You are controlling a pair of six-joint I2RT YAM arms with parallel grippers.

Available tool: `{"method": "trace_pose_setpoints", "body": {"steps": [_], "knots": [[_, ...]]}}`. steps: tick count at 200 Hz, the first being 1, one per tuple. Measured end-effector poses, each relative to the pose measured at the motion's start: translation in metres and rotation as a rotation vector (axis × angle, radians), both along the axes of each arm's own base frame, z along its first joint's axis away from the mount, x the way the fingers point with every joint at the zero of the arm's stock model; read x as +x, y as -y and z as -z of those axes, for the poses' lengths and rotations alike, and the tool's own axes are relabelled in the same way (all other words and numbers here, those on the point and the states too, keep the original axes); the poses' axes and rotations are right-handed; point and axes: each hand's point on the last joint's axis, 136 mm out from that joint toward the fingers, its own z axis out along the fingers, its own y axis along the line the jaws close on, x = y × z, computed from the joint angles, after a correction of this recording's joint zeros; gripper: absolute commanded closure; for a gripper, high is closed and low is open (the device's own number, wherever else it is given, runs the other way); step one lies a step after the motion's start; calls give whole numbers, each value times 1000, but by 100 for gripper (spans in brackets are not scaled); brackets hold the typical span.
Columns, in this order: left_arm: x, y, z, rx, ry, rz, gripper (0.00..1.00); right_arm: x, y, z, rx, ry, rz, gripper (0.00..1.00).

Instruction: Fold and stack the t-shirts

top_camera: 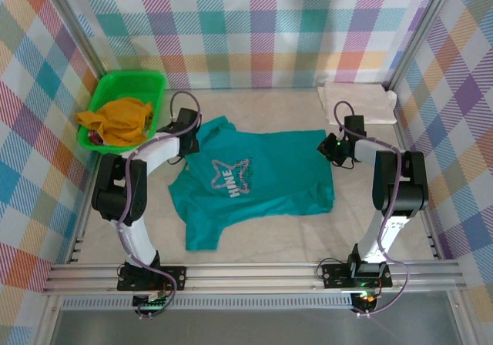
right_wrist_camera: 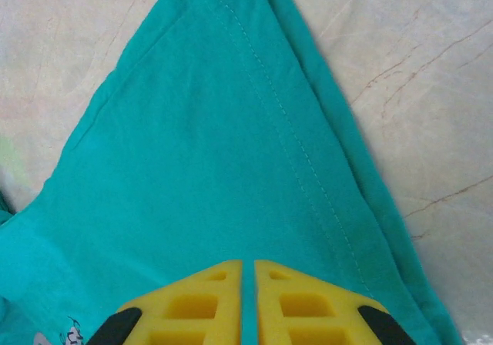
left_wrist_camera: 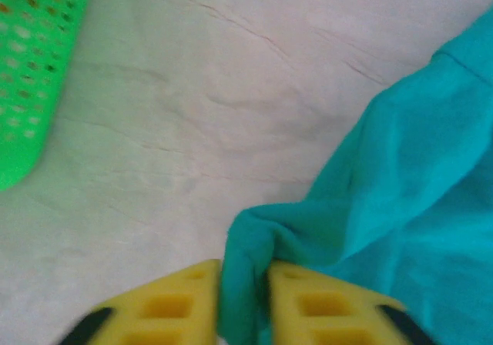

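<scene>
The teal t-shirt (top_camera: 266, 177) lies spread flat mid-table, its silver star print facing up. At its upper left corner my left gripper (top_camera: 187, 133) is slightly open; in the left wrist view the yellow fingers (left_wrist_camera: 181, 303) pinch a bunched fold of the teal cloth (left_wrist_camera: 400, 191). My right gripper (top_camera: 333, 146) sits at the shirt's upper right corner. Its jaws (right_wrist_camera: 248, 266) are almost together above the teal fabric (right_wrist_camera: 208, 152), next to a stitched hem. The cream-white t-shirt (top_camera: 358, 102) lies folded at the back right.
A green plastic basket (top_camera: 127, 106) holding mustard-yellow cloth (top_camera: 119, 120) stands at the back left, close to the left arm; its wall (left_wrist_camera: 31, 75) shows in the left wrist view. Plaid walls enclose the table (top_camera: 262, 229), with bare surface in front of the teal shirt.
</scene>
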Motion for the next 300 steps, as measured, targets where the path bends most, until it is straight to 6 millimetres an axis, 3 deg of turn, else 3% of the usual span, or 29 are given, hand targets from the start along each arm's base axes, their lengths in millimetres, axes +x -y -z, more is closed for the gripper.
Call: {"method": "trace_pose_setpoints", "body": {"steps": [8,45,80,92,112,138,156,185,232,300], "knots": [[2,-4,-4,16,6,-14,59,0,1,0,0,1,3,87],[5,-6,-16,22,19,-28,57,1,1,-4,8,12,-2,88],[6,22,-32,-70,45,53,60,6,-8,-31,-22,73,-70,93],[16,37,-37,-106,43,102,66,14,-14,-41,-35,97,-97,98],[56,60,-39,-138,59,155,75,25,-25,-52,-37,136,-131,100],[103,79,-18,-161,47,189,84,25,-32,-39,-26,107,-139,100],[118,86,5,-196,3,194,92,24,-33,-27,-19,79,-133,100],[133,94,33,-252,-51,201,93,22,-34,-21,3,60,-122,100],[152,82,51,-319,-77,141,96,15,-37,-31,31,78,-120,100],[176,19,49,-452,-26,-38,100,3,-42,-49,67,109,-126,100]]}}
